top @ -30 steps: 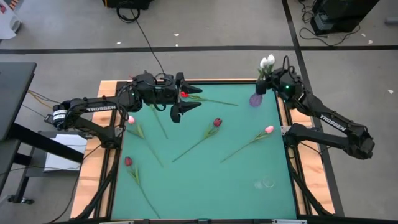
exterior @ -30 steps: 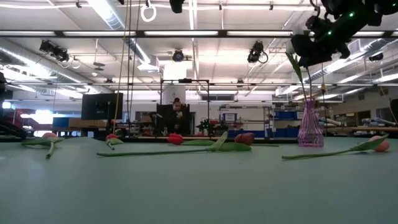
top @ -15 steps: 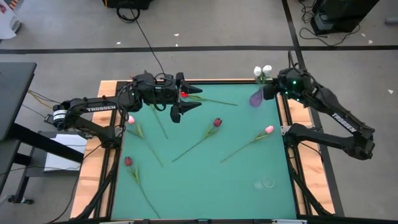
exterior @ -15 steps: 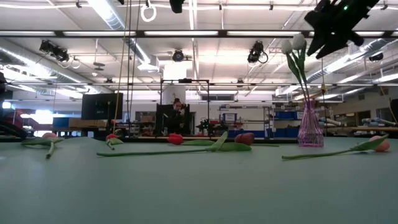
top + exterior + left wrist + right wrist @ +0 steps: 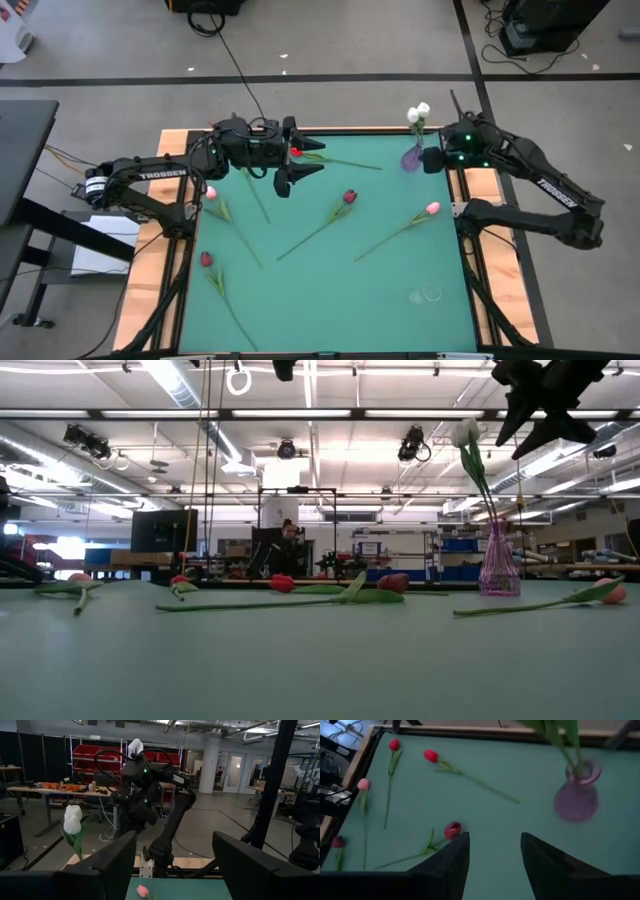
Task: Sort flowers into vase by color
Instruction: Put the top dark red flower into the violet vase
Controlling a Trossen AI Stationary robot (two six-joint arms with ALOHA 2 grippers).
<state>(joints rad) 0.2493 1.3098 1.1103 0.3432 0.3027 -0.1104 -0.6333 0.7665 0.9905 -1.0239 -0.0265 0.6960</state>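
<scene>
White tulips [image 5: 418, 112] with long green stems stood in the purple glass vase [image 5: 411, 158] at the green table's [image 5: 330, 290] far right corner. Right gripper [image 5: 436, 160] hung just beside the vase, fingers apart, empty. Left gripper [image 5: 300, 162] hovered open over the far edge. Red and pink tulips [image 5: 349, 197] lay scattered on the mat.

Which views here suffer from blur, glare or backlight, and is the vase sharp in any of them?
Right wrist view: the purple vase is smeared by motion blur, and the green mat is dim. Low view: bright ceiling lights backlight the right gripper into a silhouette, though the vase reads fairly crisp. High view: even light, no glare, vase small but clear.
</scene>
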